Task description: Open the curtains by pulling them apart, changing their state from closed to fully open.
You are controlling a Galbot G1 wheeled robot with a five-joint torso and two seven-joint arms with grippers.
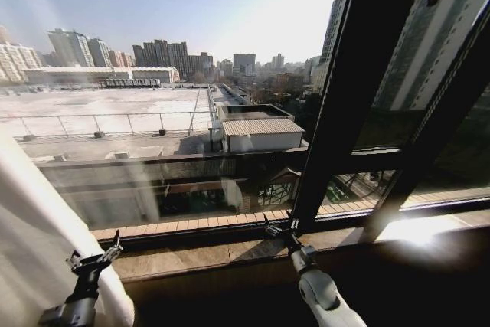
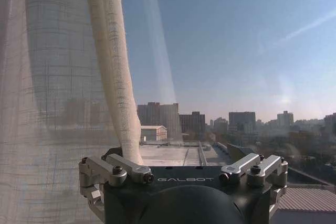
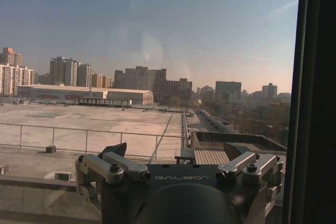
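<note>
The curtains (image 1: 34, 250) are bunched at my far left now, sheer white pleats pushed to the window's edge, w/ the glass ahead bare and the city showing through. My left pincer (image 1: 93, 255) is spread, holding nothing, its tips right up against the gathered fabric's edge; from the left wrist view a rolled fold of the curtain hangs just beside one finger (image 2: 128, 167) but isn't pinched. My right pincer (image 1: 277, 228) sits near the windowsill (image 1: 222, 253) by the dark window frame (image 1: 344, 89), also spread, nothing between the fingers. Progress, as I judge it: left panel looks pulled back, middle is open. On the right I see frame and glass, no sheer fabric, so can't tell if a right panel exists or is past the frame. Prob nearly done, maybe a last nudge left
</note>
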